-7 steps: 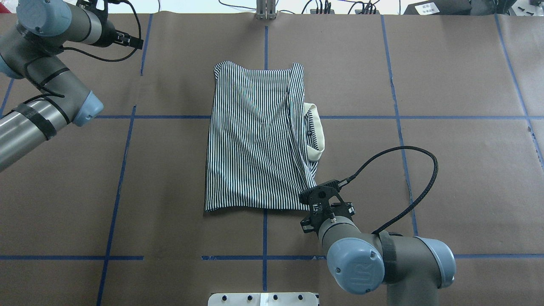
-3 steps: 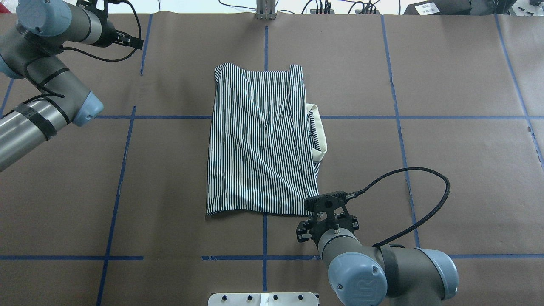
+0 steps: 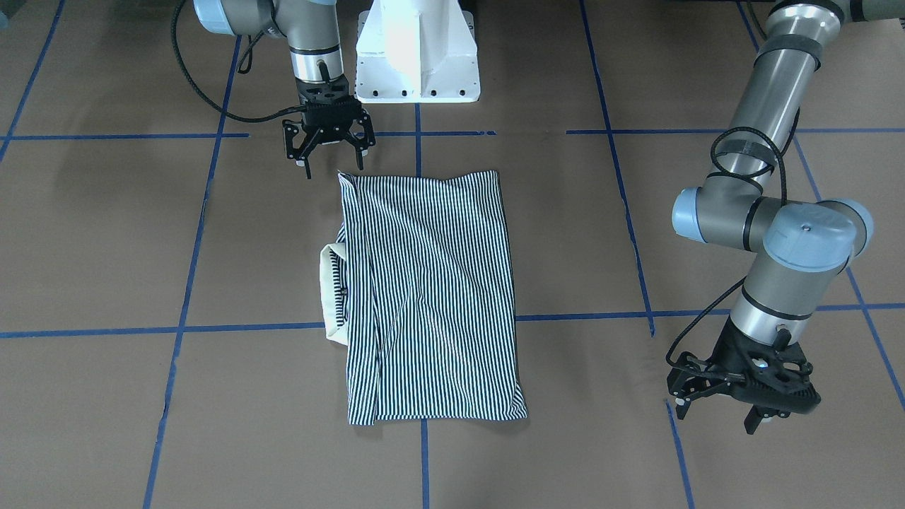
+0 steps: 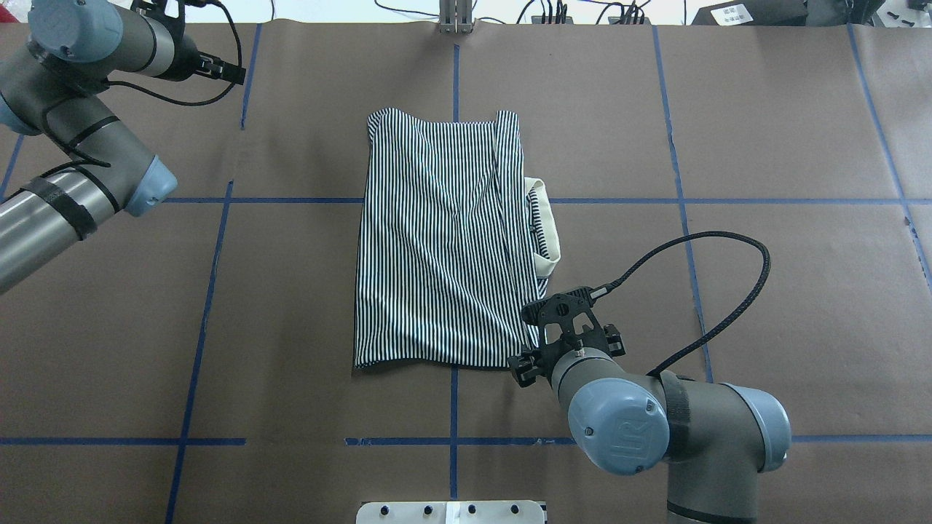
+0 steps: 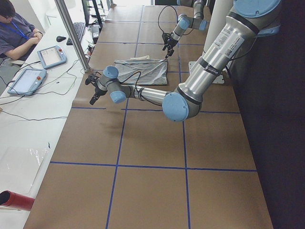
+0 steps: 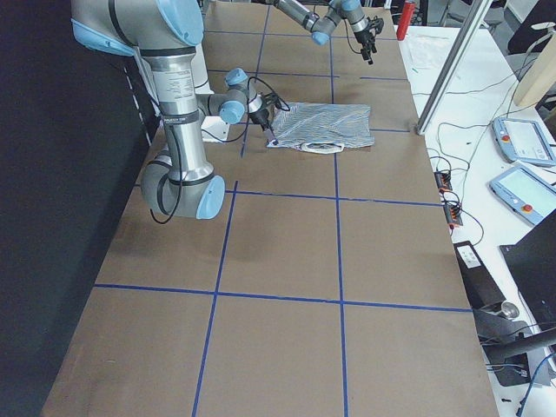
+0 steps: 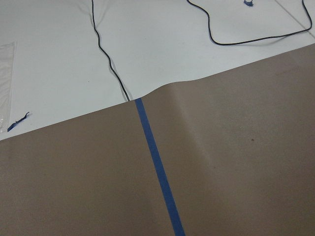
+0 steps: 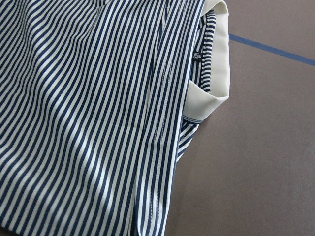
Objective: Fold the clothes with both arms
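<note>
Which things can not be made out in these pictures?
- Polo shirt front: folded underneath, in every view.
- Collar label: too small to read, right wrist view.
- Right gripper, its fingertips: hidden by its own wrist, overhead view.
- Left gripper: small and far, exterior right view.

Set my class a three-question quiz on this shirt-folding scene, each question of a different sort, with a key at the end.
1. True or false: the left hand rests on the polo shirt.
2. Multiple choice: the cream collar pokes out of the folded shirt toward A) the robot's right, B) the robot's left, C) the operators' side.
3. Fill in: the hand poised open at a corner of the shirt is the ____ hand.

Key
1. False: it hangs well off to one side, away from the fabric.
2. A.
3. The right hand.
</note>
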Controlling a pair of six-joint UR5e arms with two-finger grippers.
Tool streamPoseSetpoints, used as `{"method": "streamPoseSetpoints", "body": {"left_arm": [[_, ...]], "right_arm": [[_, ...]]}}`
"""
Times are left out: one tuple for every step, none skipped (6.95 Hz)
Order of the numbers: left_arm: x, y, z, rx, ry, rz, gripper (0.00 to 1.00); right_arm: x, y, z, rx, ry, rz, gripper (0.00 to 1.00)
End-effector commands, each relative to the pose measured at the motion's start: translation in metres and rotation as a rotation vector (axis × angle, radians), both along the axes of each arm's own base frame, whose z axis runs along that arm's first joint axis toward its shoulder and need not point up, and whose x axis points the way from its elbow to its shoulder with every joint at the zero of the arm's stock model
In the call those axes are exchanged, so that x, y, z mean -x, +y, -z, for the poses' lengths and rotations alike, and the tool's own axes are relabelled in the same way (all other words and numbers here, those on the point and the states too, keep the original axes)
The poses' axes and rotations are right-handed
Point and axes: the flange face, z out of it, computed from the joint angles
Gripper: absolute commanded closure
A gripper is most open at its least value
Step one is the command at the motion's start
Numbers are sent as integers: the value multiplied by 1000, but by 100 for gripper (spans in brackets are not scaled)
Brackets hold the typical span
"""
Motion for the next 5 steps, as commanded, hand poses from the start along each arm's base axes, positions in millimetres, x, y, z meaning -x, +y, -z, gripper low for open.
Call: {"method": "streamPoseSetpoints", "body": {"left_arm": [[0,0,0,0,0,0,0],[0,0,0,0,0,0,0],[0,0,0,0,0,0,0],[-1,0,1,-1,1,-2,0],[-1,1,0,-1,-1,-3,0]], "right_arm": [[10,14,-5,25,9,73,27],[14,21,-6,25,13,87,35],[15,24,-6,25,15,92,55],[17,24,-8,16,25,104,64],[16,20,-6,-25,43,127,64]]}}
